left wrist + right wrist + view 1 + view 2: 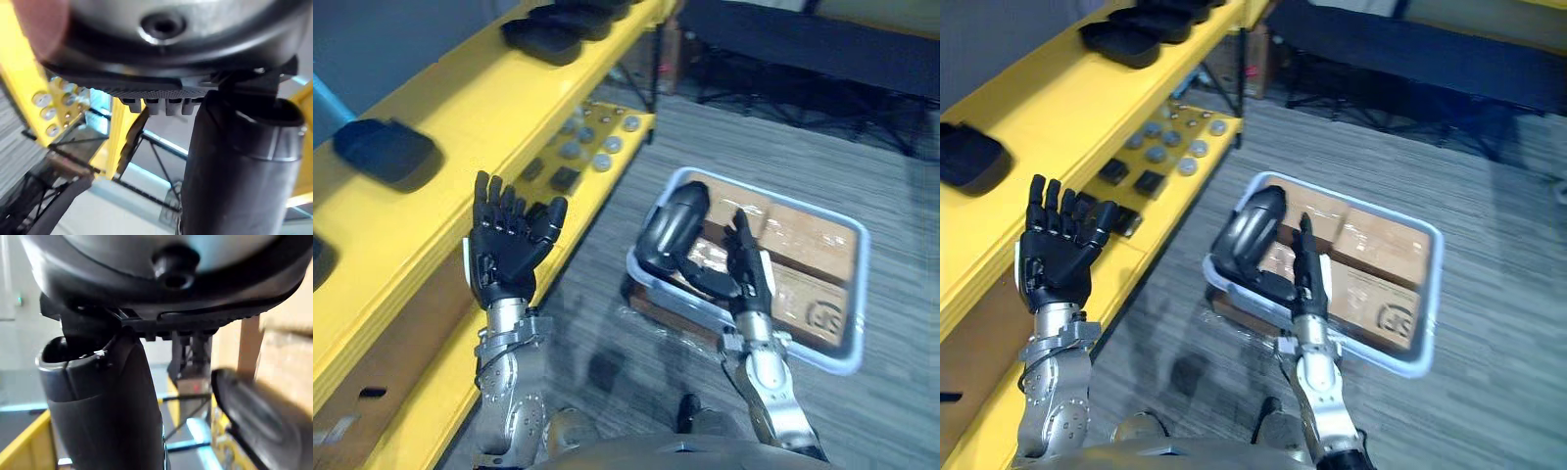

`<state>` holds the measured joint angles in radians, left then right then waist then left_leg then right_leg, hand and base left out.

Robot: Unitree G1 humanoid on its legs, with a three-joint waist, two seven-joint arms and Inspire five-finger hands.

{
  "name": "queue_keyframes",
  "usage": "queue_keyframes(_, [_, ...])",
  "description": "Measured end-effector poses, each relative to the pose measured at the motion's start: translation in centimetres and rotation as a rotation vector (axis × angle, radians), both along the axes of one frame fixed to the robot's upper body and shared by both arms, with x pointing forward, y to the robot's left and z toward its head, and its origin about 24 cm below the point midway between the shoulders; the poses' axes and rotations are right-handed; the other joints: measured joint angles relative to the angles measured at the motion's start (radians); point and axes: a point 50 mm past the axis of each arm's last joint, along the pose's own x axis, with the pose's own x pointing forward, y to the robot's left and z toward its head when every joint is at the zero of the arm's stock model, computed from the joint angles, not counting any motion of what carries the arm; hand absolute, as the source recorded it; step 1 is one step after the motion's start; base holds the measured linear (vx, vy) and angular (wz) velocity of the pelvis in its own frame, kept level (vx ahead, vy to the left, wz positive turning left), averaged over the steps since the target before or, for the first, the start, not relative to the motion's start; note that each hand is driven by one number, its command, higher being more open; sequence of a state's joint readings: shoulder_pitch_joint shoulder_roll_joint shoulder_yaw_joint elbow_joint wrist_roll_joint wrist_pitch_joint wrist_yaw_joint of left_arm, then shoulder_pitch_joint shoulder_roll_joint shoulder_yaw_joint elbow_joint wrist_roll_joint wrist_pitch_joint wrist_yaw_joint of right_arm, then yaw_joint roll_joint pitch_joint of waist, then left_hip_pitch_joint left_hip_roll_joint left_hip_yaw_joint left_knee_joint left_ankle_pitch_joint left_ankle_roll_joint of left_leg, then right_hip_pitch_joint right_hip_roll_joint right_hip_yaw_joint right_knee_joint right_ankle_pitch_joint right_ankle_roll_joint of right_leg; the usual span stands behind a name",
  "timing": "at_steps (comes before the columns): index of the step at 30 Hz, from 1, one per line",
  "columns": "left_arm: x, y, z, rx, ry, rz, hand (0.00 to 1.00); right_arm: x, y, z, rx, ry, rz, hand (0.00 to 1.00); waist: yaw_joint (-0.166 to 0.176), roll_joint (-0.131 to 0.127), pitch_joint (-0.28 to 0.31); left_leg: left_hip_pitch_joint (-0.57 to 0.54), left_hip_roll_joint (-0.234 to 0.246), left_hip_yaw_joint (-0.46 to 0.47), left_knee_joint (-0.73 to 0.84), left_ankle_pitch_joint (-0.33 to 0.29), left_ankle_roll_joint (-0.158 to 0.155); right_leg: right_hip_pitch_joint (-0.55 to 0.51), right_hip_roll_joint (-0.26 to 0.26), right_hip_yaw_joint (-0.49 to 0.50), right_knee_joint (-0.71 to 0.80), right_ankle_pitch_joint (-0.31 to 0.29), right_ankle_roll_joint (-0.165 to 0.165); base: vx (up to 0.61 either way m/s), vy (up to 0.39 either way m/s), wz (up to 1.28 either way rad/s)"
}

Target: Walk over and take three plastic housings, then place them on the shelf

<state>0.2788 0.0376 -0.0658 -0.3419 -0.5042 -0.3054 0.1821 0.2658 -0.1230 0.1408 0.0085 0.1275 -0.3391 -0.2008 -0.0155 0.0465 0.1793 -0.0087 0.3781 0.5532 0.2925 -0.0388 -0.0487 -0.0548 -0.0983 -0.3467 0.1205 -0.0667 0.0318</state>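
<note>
Since the glossy black curved plastic housing (671, 227) stands tipped up at the shelf-side end of the pale blue plastic bin (822, 360), poking above the rim, my right hand (746, 272) is in the bin right beside it, fingers straight and apart, pointing along its side. My guess is that's the setup for getting it between thumb and fingers, since nothing is clamped on it yet. I honestly can't tell whether the thumb is touching it. The brown cardboard boxes (813, 245) fill the rest of the bin, so the housing is probably leaning on them, which makes it easy to come at from the side. My left hand (509, 250) is raised, fingers spread, holding nothing, near the yellow metal shelf (460, 108). I reckon it's parked there to stay out of the way. A few matte black housings (386, 149) already sit on the top board, so that's clearly the drop spot. The lower board has small round silver parts (597, 147) and black square pieces (566, 178). The head views give the whole layout, but the thumb side of my right hand is hard to read there. The right wrist view puts the thumb (102, 406) up close with the housing's dark edge (254, 426) past it, and cardboard behind. The left wrist view just confirms there's nothing in that palm.
</note>
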Motion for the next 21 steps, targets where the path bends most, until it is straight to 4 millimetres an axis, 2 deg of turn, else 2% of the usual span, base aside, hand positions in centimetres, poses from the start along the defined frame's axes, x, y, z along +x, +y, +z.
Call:
queue_keyframes(2, [0.0,-0.3,0.0,-0.001,-0.002,-0.016,1.00,-1.1,-0.8,-0.3,0.002,0.023,-0.038,1.00,-0.030,-0.003,0.002,-0.002,0.000,-0.001,0.014,0.024,0.020,-0.010,-0.008,-0.001,0.006,0.007,-0.004,-0.07,-0.083,-0.50])
queue_keyframes(3, [0.0,-0.5,0.0,-0.001,-0.004,-0.028,1.00,-1.3,-1.0,-0.4,0.004,0.029,-0.047,1.00,-0.035,-0.004,0.002,-0.001,0.001,-0.005,0.023,0.024,0.021,-0.010,-0.010,0.002,0.010,0.015,-0.008,-0.05,-0.016,-0.23])
queue_keyframes(4, [0.1,-0.9,0.0,-0.003,-0.006,-0.051,1.00,-1.4,-1.3,-0.5,0.008,0.035,-0.062,1.00,-0.039,-0.007,0.004,-0.003,-0.001,-0.019,0.035,0.006,0.015,-0.011,-0.013,0.013,0.015,0.018,-0.005,-0.04,0.057,-0.19])
queue_keyframes(5, [0.1,-1.5,0.0,-0.002,-0.011,-0.081,1.00,-1.4,-1.5,-0.4,0.010,0.034,-0.073,1.00,-0.039,0.003,0.001,-0.005,-0.016,-0.050,0.039,-0.030,0.007,-0.015,-0.014,0.020,0.022,0.030,-0.004,-0.02,0.089,-0.15])
queue_keyframes(7, [0.1,-2.1,0.1,0.005,-0.023,-0.129,1.00,-1.2,-1.7,-0.5,0.017,0.046,-0.096,1.00,-0.038,0.007,0.000,-0.003,-0.031,-0.077,0.027,-0.056,0.004,-0.026,-0.021,0.019,0.046,0.034,-0.002,-0.02,0.166,-0.02])
queue_keyframes(9, [0.3,-2.4,0.2,0.016,-0.032,-0.164,1.00,-0.4,-1.9,-0.4,0.022,0.063,-0.126,1.00,-0.033,0.014,-0.004,-0.003,-0.066,-0.107,-0.013,-0.077,-0.027,-0.063,-0.046,0.024,0.080,0.043,0.012,-0.04,0.195,0.02])
queue_keyframes(12, [0.7,-2.3,0.3,0.057,-0.021,-0.194,1.00,0.9,-2.2,-1.0,0.031,0.106,-0.187,1.00,-0.021,-0.012,0.021,-0.028,-0.119,-0.124,-0.016,-0.100,-0.062,-0.082,-0.092,0.020,0.077,0.072,0.051,-0.10,0.207,0.21])
queue_keyframes(13, [0.9,-2.3,0.4,0.076,-0.016,-0.202,1.00,1.4,-2.5,-1.5,0.027,0.134,-0.221,1.00,-0.011,-0.020,0.027,-0.050,-0.135,-0.135,-0.002,-0.107,-0.053,-0.080,-0.111,0.017,0.051,0.096,0.064,-0.12,0.192,0.27])
queue_keyframes(15, [1.2,-2.2,0.9,0.098,-0.036,-0.208,1.00,2.4,-3.1,-1.9,0.022,0.156,-0.275,1.00,-0.003,-0.020,0.051,-0.103,-0.153,-0.166,0.036,-0.124,-0.037,-0.065,-0.129,-0.010,-0.010,0.141,0.079,-0.13,0.188,0.43])
queue_keyframes(17, [1.5,-2.3,1.3,0.106,-0.056,-0.215,1.00,3.6,-3.8,-1.6,0.017,0.155,-0.338,1.00,0.023,-0.017,0.079,-0.153,-0.166,-0.185,0.074,-0.137,-0.025,-0.061,-0.139,-0.029,-0.063,0.186,0.084,-0.13,0.149,0.35])
queue_keyframes(20, [1.7,-2.2,1.5,0.114,-0.062,-0.215,1.00,6.7,-5.2,0.4,-0.003,0.104,-0.397,1.00,0.043,-0.011,0.128,-0.222,-0.191,-0.227,0.111,-0.138,-0.013,-0.060,-0.148,-0.066,-0.121,0.231,0.091,-0.10,0.076,0.36])
queue_keyframes(21, [1.8,-2.3,1.5,0.116,-0.057,-0.226,1.00,8.3,-6.0,1.8,-0.020,0.073,-0.423,1.00,0.045,-0.010,0.147,-0.246,-0.195,-0.247,0.122,-0.133,-0.008,-0.060,-0.149,-0.087,-0.132,0.242,0.087,-0.10,0.041,0.43])
